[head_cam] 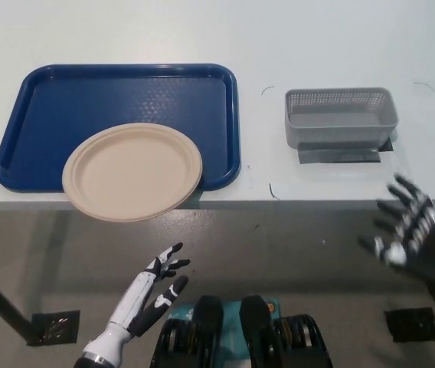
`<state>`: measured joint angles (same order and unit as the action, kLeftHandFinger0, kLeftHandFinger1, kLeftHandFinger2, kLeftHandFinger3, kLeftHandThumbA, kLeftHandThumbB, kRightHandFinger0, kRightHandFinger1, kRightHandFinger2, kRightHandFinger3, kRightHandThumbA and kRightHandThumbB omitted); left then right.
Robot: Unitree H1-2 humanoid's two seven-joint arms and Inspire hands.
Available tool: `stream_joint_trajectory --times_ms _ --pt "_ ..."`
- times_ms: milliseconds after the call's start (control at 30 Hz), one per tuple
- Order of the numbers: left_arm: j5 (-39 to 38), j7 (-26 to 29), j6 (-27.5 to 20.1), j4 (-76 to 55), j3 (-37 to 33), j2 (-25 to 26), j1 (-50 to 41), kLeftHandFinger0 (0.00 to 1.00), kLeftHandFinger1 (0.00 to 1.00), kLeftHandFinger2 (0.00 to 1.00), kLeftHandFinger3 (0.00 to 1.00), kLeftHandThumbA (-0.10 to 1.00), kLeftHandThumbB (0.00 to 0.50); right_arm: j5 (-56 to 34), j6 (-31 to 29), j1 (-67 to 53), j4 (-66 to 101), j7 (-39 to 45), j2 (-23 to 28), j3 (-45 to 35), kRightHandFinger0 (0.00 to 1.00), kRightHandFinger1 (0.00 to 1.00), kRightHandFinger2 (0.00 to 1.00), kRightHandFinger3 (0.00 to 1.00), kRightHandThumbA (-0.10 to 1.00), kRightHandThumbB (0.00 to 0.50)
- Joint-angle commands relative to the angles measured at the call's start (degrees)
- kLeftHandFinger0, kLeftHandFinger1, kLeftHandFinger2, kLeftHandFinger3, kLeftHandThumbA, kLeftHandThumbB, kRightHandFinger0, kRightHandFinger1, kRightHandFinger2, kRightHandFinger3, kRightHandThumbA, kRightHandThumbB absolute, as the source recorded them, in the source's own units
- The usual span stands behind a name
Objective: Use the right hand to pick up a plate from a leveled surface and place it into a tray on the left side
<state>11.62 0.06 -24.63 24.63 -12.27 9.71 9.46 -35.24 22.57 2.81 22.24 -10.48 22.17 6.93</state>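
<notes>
On the tray's (pixel 118 92) front edge the plate (pixel 133 171) lies overhanging the tabletop (pixel 317 38), apparently released, since the right hand (pixel 405 230) hangs spread and empty below the front edge, left hand (pixel 152 287) resting open.

Both hands (pixel 147 287) (pixel 407 231) low, fingers spread

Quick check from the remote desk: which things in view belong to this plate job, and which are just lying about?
Part of the job:
plate, lying in the tray, its near edge past the table edge
blue tray
right robot hand, open, off the table
left robot hand, open, resting low

Lying about:
grey basket
white table
</notes>
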Motion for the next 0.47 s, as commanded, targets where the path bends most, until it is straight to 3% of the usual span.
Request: stream_joint_trajectory --times_ms 0,67,133,167,233,267,333,433 --pt "0.23 -0.01 -2.30 -0.71 0.05 -0.25 0.18 0.90 0.90 0.84 0.98 0.92 0.500 13.82 -32.16 -19.49 22.55 14.55 -1.42 -0.96 0.84 0.92 1.00 1.00 1.00 0.341" --pt "0.59 0.31 -2.30 -0.73 -0.09 -0.25 0.24 0.91 0.90 0.84 0.98 0.92 0.500 19.36 -33.63 -20.07 16.05 12.92 -3.11 1.88 0.81 0.88 1.00 1.00 1.00 0.257" --pt "0.33 0.21 -2.30 -0.89 -0.18 -0.05 0.14 0.90 0.89 0.83 0.98 0.92 0.500 22.05 -33.24 -18.85 9.26 11.35 -4.36 4.02 0.75 0.82 1.00 1.00 1.00 0.259" --pt "0.37 -0.13 -2.30 -1.08 -0.04 -0.07 0.05 0.89 0.90 0.83 0.98 0.92 0.500 24.42 -34.08 -17.91 5.28 10.88 -4.04 4.85 0.73 0.81 1.00 1.00 1.00 0.228" --pt "0.51 -0.47 -2.29 -1.28 0.13 0.06 0.30 0.89 0.90 0.84 0.99 0.91 0.500 26.54 -34.95 -16.79 -0.38 10.18 -3.89 5.48 0.71 0.79 1.00 1.00 1.00 0.218" --pt "0.26 -0.62 -2.29 -1.41 0.26 0.05 0.34 0.89 0.89 0.83 0.98 0.90 0.500 26.29 -36.01 -15.11 -7.00 10.07 -4.07 5.72 0.69 0.76 1.00 1.00 1.00 0.192" --pt "-0.03 -0.71 -2.29 -1.17 0.29 0.14 0.84 0.89 0.89 0.83 0.98 0.90 0.500 25.26 -36.00 -13.40 -13.11 9.71 -4.67 5.72 0.69 0.77 1.00 1.00 1.00 0.204" --pt "-0.24 -0.95 -2.29 -1.02 0.32 0.04 0.90 0.88 0.88 0.83 0.97 0.89 0.500 24.20 -37.28 -11.99 -19.55 9.57 -5.42 5.30 0.68 0.76 1.00 1.00 1.00 0.176"
